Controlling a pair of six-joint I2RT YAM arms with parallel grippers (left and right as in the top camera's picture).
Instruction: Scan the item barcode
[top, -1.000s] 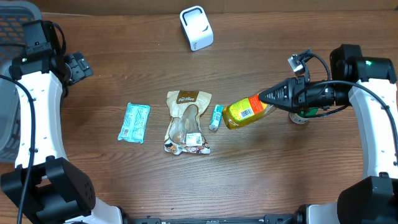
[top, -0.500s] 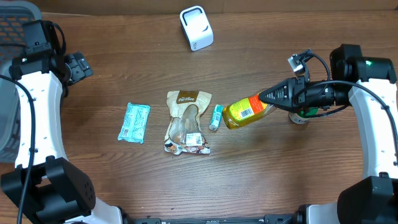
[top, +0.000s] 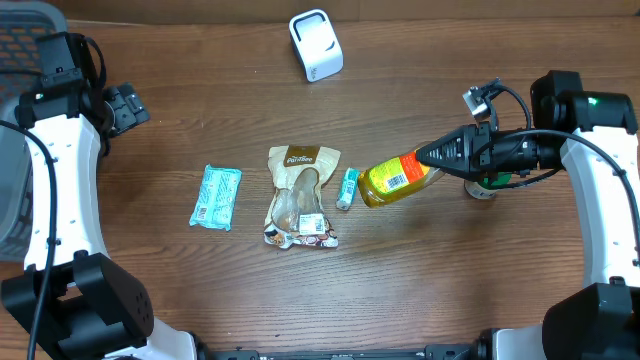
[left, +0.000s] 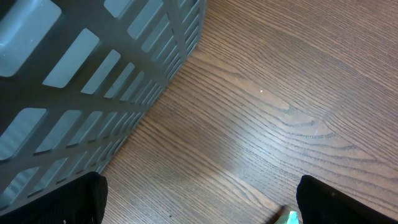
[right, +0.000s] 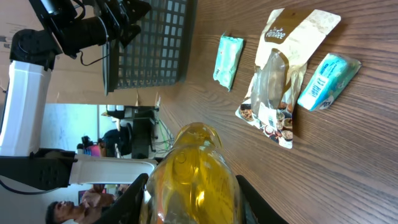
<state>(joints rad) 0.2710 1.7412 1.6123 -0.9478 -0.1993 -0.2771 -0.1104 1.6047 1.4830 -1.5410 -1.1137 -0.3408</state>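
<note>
Our right tool (top: 428, 157) is partly closed, pinching the bottle (top: 392, 180) at its neck. The bottle sticks out past the tips, with a pouch (top: 300, 195) just beyond and the scanner (top: 316, 45) well off. Our left tool (top: 122, 105) gapes wide, empty, beside a basket (left: 93, 62).

There is one bottle (top: 398, 180) of yellow liquid. One brown pouch (top: 300, 196) lies near the middle of the table (top: 200, 290). There are two teal packets: one large packet (top: 217, 197) and one small packet (top: 347, 187). One white box (top: 316, 45) stands by the far edge. One grey basket (top: 10, 215) sits at the left edge.
</note>
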